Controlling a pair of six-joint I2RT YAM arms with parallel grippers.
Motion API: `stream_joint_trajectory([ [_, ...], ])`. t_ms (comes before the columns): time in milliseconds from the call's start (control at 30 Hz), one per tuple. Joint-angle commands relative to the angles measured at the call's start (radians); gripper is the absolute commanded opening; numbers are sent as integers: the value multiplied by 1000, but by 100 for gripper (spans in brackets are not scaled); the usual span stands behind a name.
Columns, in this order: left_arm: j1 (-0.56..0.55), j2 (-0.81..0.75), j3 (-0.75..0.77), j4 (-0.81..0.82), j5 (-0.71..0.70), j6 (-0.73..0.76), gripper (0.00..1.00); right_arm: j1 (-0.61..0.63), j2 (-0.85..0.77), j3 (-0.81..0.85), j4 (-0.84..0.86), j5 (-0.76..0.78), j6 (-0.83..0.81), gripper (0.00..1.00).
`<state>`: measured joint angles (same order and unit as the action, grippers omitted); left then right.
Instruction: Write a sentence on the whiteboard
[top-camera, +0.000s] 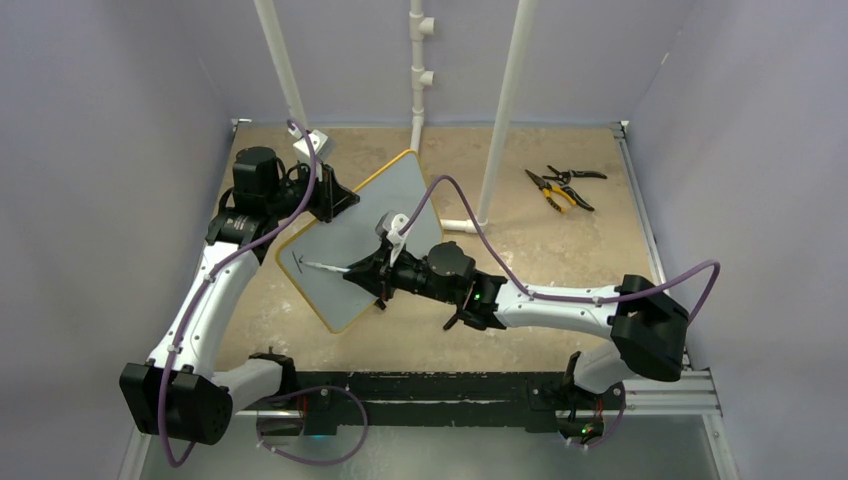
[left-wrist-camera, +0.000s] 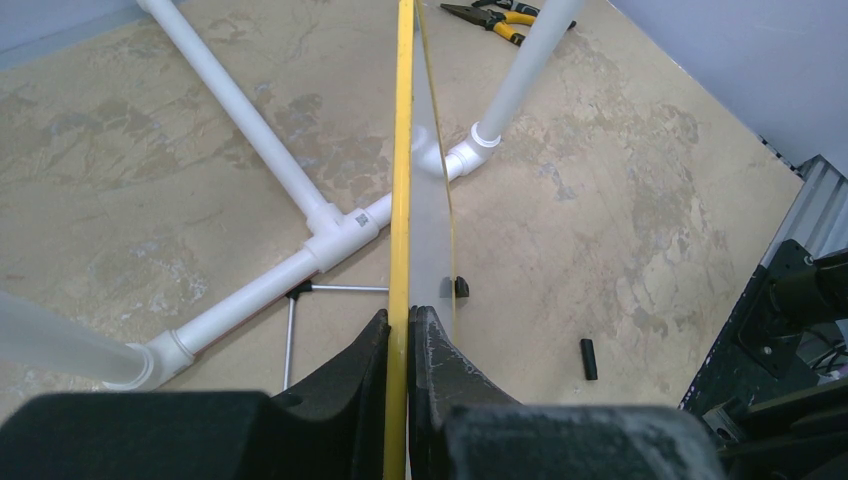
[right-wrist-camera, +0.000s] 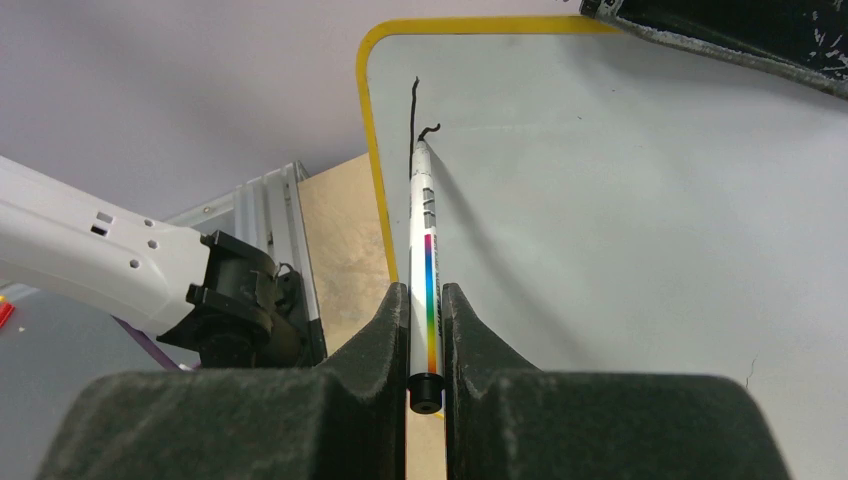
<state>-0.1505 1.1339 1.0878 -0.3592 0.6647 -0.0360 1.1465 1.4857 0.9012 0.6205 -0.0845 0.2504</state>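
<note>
The whiteboard (top-camera: 365, 235), pale grey with a yellow frame (left-wrist-camera: 403, 150), is tilted up on the table. My left gripper (left-wrist-camera: 400, 318) is shut on its far upper edge (top-camera: 335, 195). My right gripper (right-wrist-camera: 425, 295) is shut on a white marker (right-wrist-camera: 424, 230) with a rainbow stripe. The marker's tip touches the board near its lower left corner (top-camera: 325, 267). Of the sentence (right-wrist-camera: 413, 105), only a long thin black stroke and a short hook beside the tip show. The board face (right-wrist-camera: 620, 200) is otherwise blank.
Black and yellow pliers (top-camera: 560, 187) lie at the back right. White PVC pipes (top-camera: 500, 110) stand behind the board, with joints on the table (left-wrist-camera: 340, 225). A small black cap (left-wrist-camera: 588, 358) lies on the table. A metal rail (top-camera: 450, 385) runs along the near edge.
</note>
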Motion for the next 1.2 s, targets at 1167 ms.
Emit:
stream_joint_trajectory([
  [1167, 9, 0, -5, 23, 38, 61, 0, 4, -69, -45, 99, 81, 4, 0],
])
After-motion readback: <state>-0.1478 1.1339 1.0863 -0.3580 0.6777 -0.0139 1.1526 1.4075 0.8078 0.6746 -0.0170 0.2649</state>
